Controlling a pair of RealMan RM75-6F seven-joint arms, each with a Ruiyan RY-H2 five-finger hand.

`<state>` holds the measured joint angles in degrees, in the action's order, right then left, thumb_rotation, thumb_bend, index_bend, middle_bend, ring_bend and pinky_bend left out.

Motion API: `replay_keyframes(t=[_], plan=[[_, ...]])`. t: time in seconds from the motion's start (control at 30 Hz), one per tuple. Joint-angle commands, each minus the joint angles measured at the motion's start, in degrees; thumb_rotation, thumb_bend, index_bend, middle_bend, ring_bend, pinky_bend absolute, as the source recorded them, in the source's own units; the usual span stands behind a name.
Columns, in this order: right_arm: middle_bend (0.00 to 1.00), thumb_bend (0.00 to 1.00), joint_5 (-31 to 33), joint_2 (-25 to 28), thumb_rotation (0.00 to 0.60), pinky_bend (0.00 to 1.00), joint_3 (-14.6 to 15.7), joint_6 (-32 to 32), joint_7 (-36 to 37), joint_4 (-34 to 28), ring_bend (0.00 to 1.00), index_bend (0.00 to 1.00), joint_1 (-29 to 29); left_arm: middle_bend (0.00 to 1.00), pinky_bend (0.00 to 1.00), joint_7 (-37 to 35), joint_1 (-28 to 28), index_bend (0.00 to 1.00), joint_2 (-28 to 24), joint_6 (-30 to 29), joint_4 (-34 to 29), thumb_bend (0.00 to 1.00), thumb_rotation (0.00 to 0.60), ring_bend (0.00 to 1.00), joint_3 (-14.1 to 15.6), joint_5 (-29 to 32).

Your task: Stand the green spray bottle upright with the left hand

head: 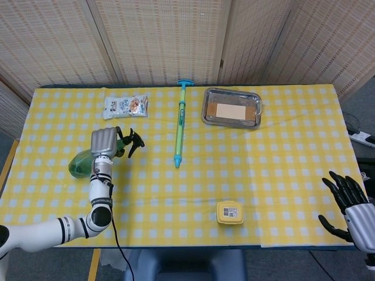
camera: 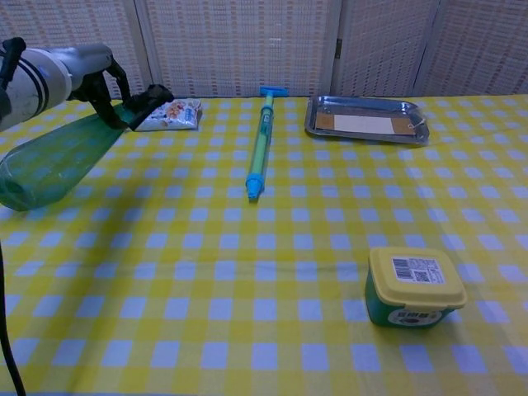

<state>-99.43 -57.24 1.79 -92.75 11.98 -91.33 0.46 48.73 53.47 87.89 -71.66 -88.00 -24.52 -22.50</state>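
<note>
The green spray bottle (camera: pixel 58 158) with its black trigger head (camera: pixel 145 102) is tilted, nozzle end raised and its base low near the cloth. My left hand (head: pixel 104 142) grips it at the neck; in the chest view the hand (camera: pixel 87 68) sits at the top left, fingers wrapped behind the trigger. In the head view the green bottle (head: pixel 81 163) shows below and left of the hand, with the black head (head: pixel 130 142) to its right. My right hand (head: pixel 347 204) hangs off the table's right front corner, fingers spread, holding nothing.
A snack packet (head: pixel 125 106) lies behind the bottle. A long green and blue syringe-like pump (head: pixel 180 126) lies mid-table. A metal tray (head: pixel 231 108) sits at the back right. A yellow-lidded tub (camera: pixel 413 286) stands near the front edge.
</note>
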Motion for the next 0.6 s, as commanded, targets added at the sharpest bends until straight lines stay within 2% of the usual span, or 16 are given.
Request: replay_keyframes(t=[0.03, 0.27, 0.47, 0.6], plan=[[0.00, 0.33, -0.1, -0.6, 0.600, 0.00, 0.2, 0.8, -1.6, -0.4, 0.00, 0.00, 0.4, 1.00, 1.00, -1.2, -2.6, 0.69, -5.5, -6.3, -7.9, 0.71, 0.600, 1.00, -0.7, -3.9], [0.00, 0.33, 0.4, -1.6, 0.600, 0.00, 0.4, 3.3, -4.3, -1.0, 0.00, 0.00, 1.3, 1.00, 1.00, -5.7, -6.5, 0.69, -11.0, -10.3, -15.4, 0.71, 0.600, 1.00, -2.1, -6.6], [0.00, 0.33, 1.0, -2.1, 0.600, 0.00, 0.3, 4.4, -5.5, -1.2, 0.00, 0.00, 1.8, 1.00, 1.00, -15.6, -11.1, 0.70, -15.7, -8.1, -20.0, 0.71, 0.600, 1.00, -5.3, -6.2], [0.00, 0.33, 1.1, -2.3, 0.600, 0.00, 0.4, 4.9, -6.0, -1.3, 0.00, 0.00, 2.0, 1.00, 1.00, -21.1, -13.8, 0.70, -17.3, -7.8, -20.2, 0.71, 0.600, 1.00, -5.3, -8.7]])
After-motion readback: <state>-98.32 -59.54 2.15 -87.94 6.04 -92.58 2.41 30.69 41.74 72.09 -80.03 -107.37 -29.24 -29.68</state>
